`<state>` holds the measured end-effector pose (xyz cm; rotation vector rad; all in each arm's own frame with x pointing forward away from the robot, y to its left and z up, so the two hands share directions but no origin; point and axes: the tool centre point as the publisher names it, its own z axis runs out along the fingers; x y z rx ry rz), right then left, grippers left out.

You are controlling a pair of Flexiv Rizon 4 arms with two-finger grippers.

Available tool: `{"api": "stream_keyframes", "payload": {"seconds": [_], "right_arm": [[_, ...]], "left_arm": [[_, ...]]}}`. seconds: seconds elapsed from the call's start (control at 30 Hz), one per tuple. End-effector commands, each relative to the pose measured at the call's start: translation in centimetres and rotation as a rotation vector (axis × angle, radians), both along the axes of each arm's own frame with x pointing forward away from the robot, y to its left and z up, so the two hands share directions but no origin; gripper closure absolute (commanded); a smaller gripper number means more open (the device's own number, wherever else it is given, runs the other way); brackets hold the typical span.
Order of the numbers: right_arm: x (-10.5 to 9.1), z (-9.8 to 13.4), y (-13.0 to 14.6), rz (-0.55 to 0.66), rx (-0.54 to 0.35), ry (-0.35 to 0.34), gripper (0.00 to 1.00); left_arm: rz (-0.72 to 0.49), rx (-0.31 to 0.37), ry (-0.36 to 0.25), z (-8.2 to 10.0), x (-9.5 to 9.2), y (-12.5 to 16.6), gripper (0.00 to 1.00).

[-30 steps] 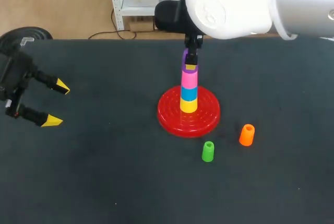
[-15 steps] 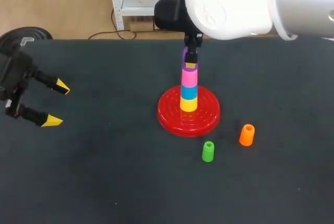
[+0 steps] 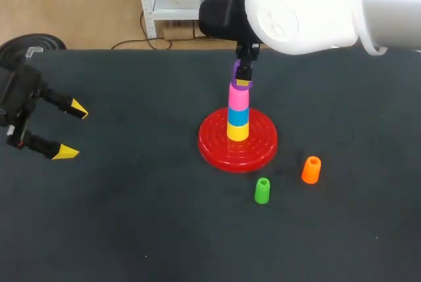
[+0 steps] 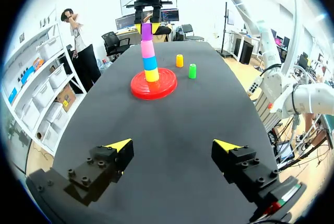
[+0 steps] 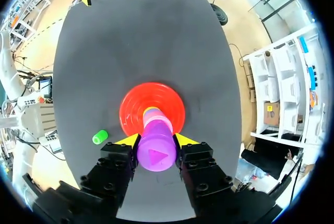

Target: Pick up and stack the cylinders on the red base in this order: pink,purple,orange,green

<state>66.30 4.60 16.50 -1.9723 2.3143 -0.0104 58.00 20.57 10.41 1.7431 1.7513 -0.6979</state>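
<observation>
The right jaws clamp the purple cylinder (image 5: 155, 153) atop the pink cylinder (image 3: 238, 97)

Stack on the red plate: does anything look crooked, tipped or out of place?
Nothing stands out. The stack stands straight on the red base; the right hand holds the purple piece in line above it. The orange piece and green piece stand upright.

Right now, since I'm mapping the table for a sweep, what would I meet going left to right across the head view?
left gripper → cylinder stack → green cylinder → orange cylinder
</observation>
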Motion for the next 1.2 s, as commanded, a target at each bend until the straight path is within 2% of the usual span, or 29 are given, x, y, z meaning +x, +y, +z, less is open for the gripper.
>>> {"api": "stream_keyframes", "payload": {"seconds": [0.03,0.47,0.87,1.2], "right_arm": [[0.1,-0.2,-0.1,0.002,0.001,0.005,1.00],[0.7,-0.3,0.4,0.022,-0.017,0.022,1.00],[1.2,-1.2,0.3,0.033,-0.019,0.092,1.00],[0.9,-1.6,0.4,0.033,-0.018,0.102,1.00]], "left_arm": [[0.000,-0.003,-0.004,-0.1,0.0,0.1,0.00],[0.000,-0.003,-0.004,-0.1,0.0,0.1,0.00],[0.000,-0.003,-0.004,-0.1,0.0,0.1,0.00],[0.000,-0.003,-0.004,-0.1,0.0,0.1,0.00]]}}
